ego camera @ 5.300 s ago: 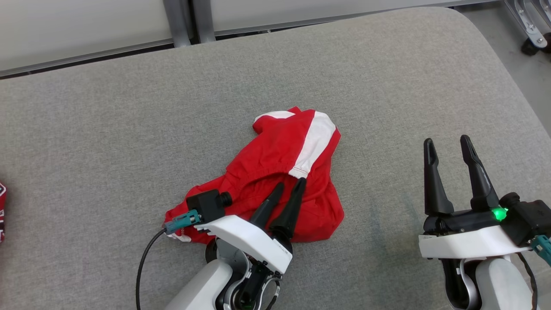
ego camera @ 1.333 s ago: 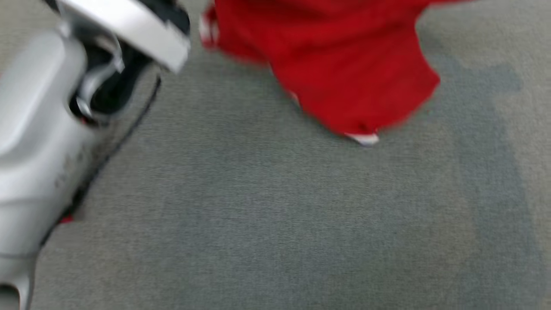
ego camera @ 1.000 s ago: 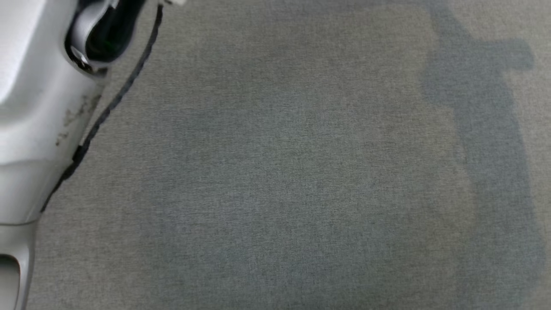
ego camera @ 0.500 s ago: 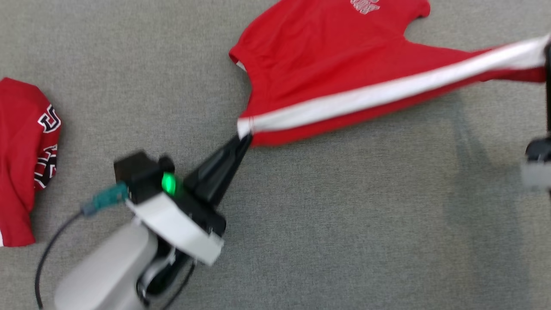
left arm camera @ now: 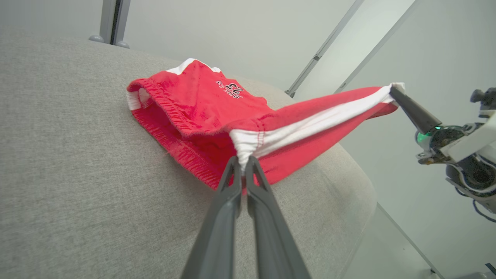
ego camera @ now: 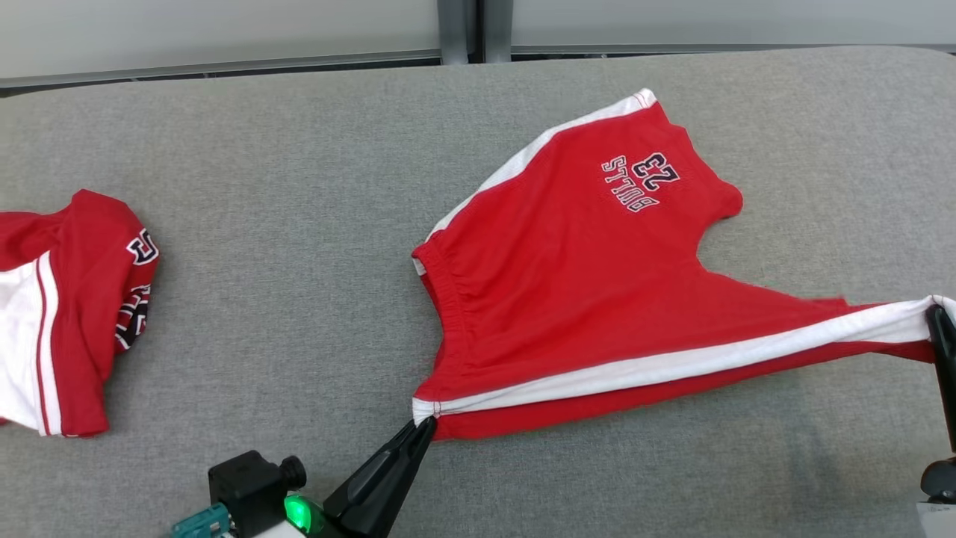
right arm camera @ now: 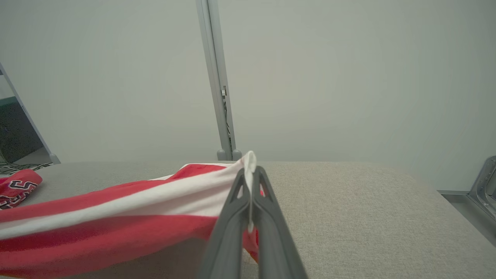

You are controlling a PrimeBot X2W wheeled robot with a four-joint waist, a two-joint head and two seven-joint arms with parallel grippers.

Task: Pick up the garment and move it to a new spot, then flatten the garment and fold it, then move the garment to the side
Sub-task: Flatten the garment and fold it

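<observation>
plainly, left claw (ego camera: 424, 427) and right claw (ego camera: 936, 315) pinch shorts (ego camera: 582, 284) printed "bulls 23".

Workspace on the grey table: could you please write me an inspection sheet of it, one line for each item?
Surface: grey padded table, cloth-covered, no stains seen.
Job's things: red shorts, white side stripe pulled taut between both grippers, far part lying on the table.
Clutter: second red garment, crumpled at the table's left end.
Grippers: left gripper shut on the stripe's waistband end; right gripper shut on its other end.
Cables: teal plug at the left wrist, apart from the shorts.
Surroundings: pale wall panels, grey post behind the table.
</observation>
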